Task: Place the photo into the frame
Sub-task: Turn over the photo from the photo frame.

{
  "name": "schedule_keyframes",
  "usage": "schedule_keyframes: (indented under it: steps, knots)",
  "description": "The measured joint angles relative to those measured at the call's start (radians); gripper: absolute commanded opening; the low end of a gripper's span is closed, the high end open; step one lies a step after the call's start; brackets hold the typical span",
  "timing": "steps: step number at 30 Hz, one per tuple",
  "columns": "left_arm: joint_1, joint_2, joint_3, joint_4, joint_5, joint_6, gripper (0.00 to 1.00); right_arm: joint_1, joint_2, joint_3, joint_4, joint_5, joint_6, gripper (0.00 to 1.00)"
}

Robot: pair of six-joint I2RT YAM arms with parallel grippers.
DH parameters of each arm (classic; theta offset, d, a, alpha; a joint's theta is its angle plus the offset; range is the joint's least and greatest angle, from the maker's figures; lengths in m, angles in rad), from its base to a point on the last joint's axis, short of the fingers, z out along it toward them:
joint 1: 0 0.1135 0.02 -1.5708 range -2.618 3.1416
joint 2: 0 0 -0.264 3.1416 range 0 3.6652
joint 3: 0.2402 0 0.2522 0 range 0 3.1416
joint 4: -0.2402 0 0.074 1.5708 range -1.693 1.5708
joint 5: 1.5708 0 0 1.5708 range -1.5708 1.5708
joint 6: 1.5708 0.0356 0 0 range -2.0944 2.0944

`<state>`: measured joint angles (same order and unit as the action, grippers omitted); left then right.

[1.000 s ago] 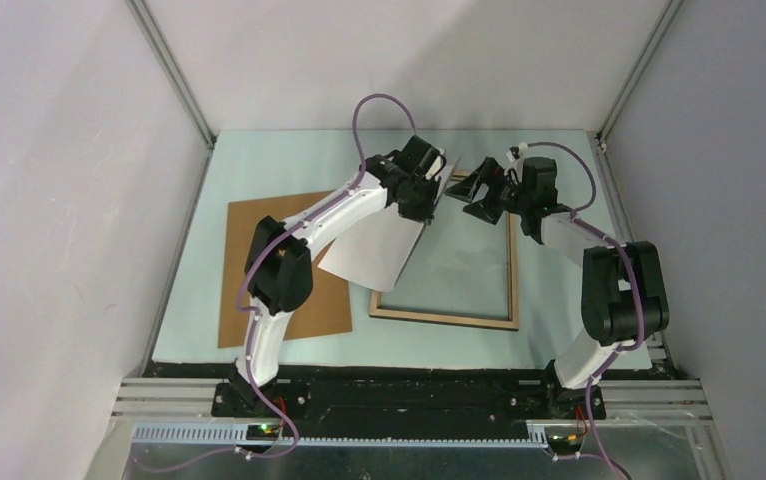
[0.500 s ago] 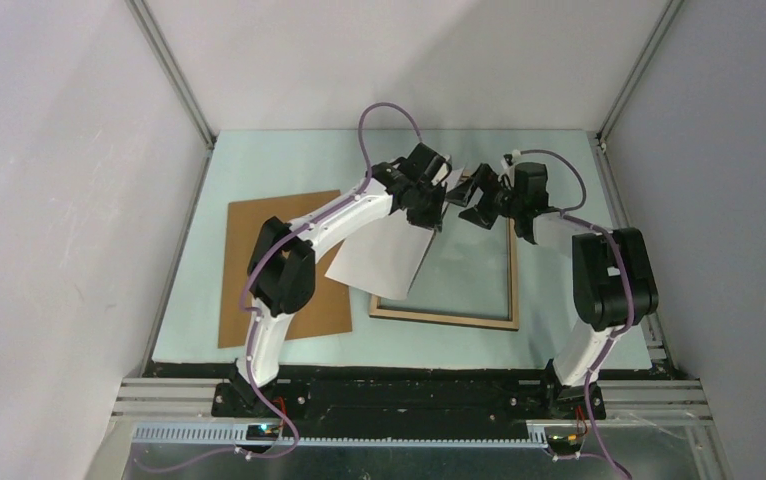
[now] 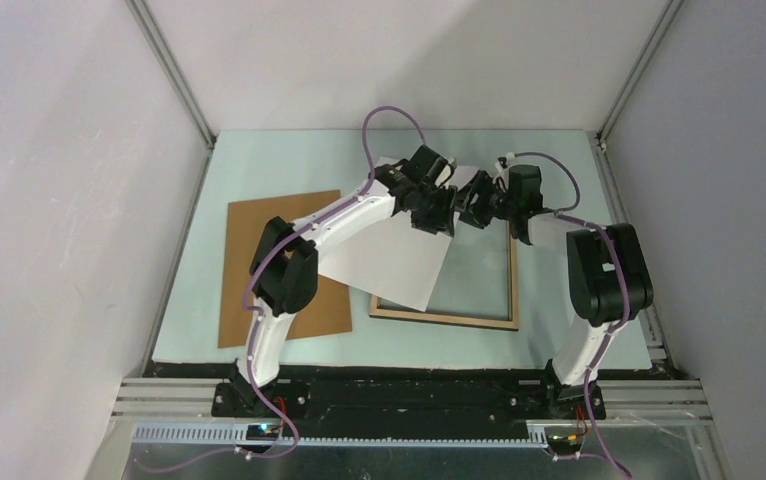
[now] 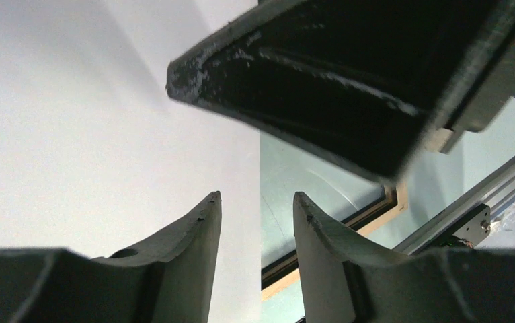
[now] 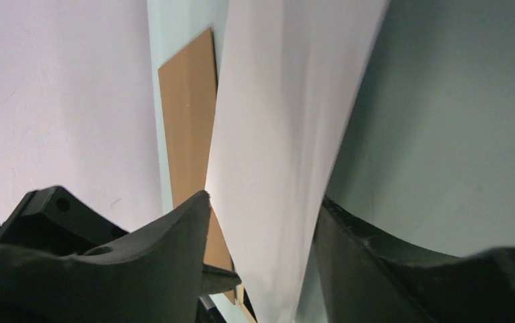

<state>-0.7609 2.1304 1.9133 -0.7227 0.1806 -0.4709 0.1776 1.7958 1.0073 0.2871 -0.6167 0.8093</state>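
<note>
As the photo (image 3: 399,255) overlaps the frame (image 3: 459,319) on the left, my left gripper (image 4: 256,198) gapes; my right gripper (image 5: 265,197), spread, straddles the photo's edge.

Brown hardboard backing panel (image 3: 244,240) lying flat at 9 o'clock on the table, slightly askew, pale green mat (image 3: 289,160) covering the tabletop, aluminium corner posts (image 3: 174,75) rising at 11 and 1 o'clock, plain grey enclosure walls (image 3: 59,220) at 9, 12 and 3 o'clock.

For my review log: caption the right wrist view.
White-backed photo passing through the open right gripper, brown panel beyond.
</note>
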Motion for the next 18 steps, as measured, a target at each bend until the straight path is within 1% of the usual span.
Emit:
schedule_keyframes:
  steps: [1,2,3,4,5,6,7,8,9,11,15,18]
  knots:
    - [0.000,0.001,0.000,0.000,0.005,0.000,0.50,0.000,0.009,0.000,0.003,0.000,0.000,0.50]
    - [0.000,0.002,0.000,0.000,0.008,0.000,0.50,0.000,0.015,0.000,0.005,0.000,0.000,0.47]
    - [0.000,0.002,0.000,0.000,0.011,0.000,0.51,0.000,0.024,0.000,0.006,0.001,0.001,0.41]
    - [0.000,0.002,0.000,0.000,0.013,0.001,0.51,0.000,0.032,0.000,0.009,0.002,0.003,0.39]
    - [0.000,0.002,0.000,0.002,0.015,0.001,0.51,0.000,0.037,0.000,0.011,0.003,0.000,0.32]
    - [0.000,0.002,0.000,0.002,0.015,0.002,0.51,0.000,0.042,0.000,0.012,0.003,0.001,0.28]
    - [0.000,0.002,0.000,0.002,0.015,0.002,0.51,-0.001,0.045,0.000,0.013,0.004,-0.001,0.20]
    - [0.000,0.002,0.000,0.002,0.015,0.005,0.51,-0.004,0.045,0.000,0.012,0.005,-0.002,0.16]
    - [0.000,0.002,0.000,0.002,0.015,0.009,0.51,-0.007,0.045,0.000,0.014,0.006,-0.006,0.08]
    - [0.002,0.001,0.000,0.003,0.015,0.019,0.51,-0.013,0.045,0.000,0.019,0.006,-0.013,0.00]
    - [0.016,-0.015,-0.008,0.003,0.017,0.057,0.52,-0.049,0.044,0.000,0.009,0.002,-0.032,0.00]
    - [0.043,-0.056,-0.038,0.003,0.014,0.110,0.52,-0.087,0.035,0.000,-0.023,-0.017,-0.063,0.00]
